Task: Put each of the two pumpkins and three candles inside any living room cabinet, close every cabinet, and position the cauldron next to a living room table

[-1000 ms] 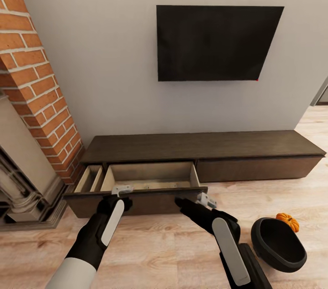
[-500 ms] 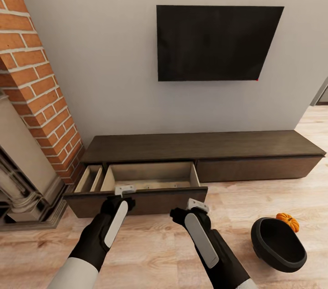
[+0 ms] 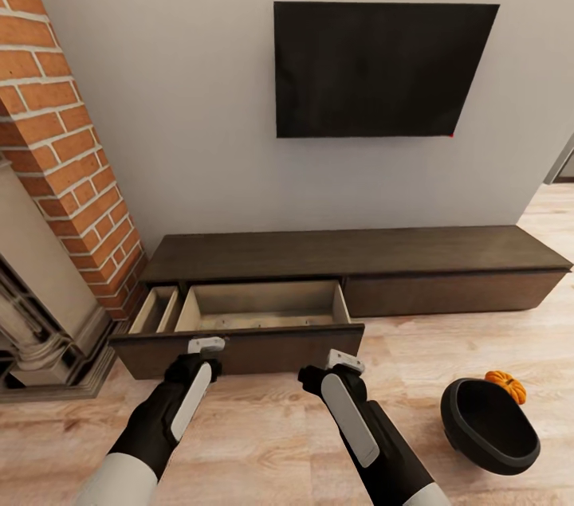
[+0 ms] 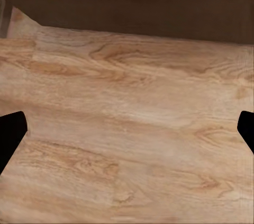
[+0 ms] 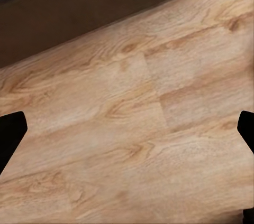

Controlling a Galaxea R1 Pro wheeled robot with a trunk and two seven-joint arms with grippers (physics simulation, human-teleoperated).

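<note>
Both jaws spread wide, empty: left gripper (image 3: 206,345) and right gripper (image 3: 344,361) at the open cabinet (image 3: 239,347) front. One pumpkin (image 3: 505,385) lies behind the cauldron (image 3: 488,426) on the floor. Risk: closing the drawer unfilled.

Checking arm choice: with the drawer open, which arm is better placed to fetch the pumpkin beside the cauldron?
Right, probably. The pumpkin sits behind the cauldron on the right gripper's side; the left gripper is farther.

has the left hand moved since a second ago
Yes. The left hand has pulled back from over the open drawer's front edge to just short of it, toward the robot.
</note>
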